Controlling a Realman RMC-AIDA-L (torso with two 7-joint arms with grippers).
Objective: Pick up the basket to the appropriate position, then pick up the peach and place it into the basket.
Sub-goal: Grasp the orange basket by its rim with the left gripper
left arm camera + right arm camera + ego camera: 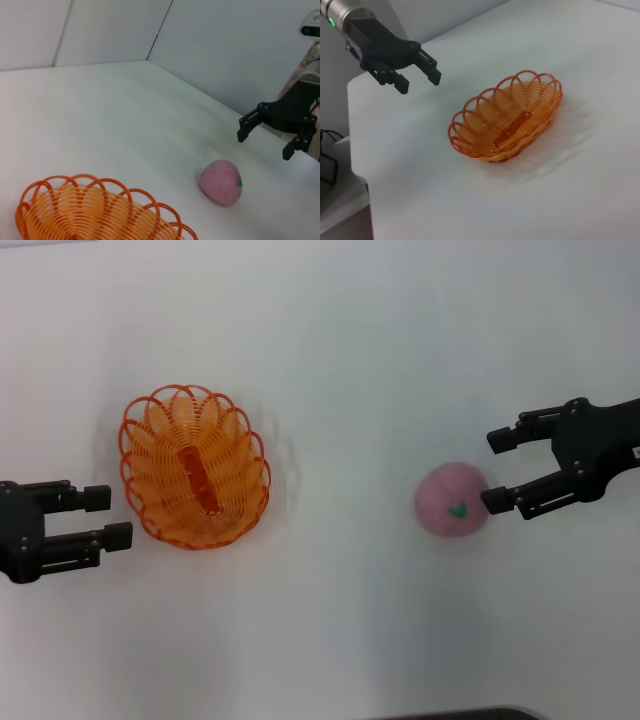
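Observation:
The orange wire-weave basket sits upright on the white table at the left; it also shows in the left wrist view and the right wrist view. My left gripper is open and empty just left of the basket, apart from its rim. The pink peach with a green leaf mark lies on the table at the right, also seen in the left wrist view. My right gripper is open, its fingers to the right of the peach, with the lower fingertip close to it.
The white table spreads around both things. Its left edge and a corner show in the right wrist view, with a lower grey surface and a cable beyond. A dark strip lies at the front edge.

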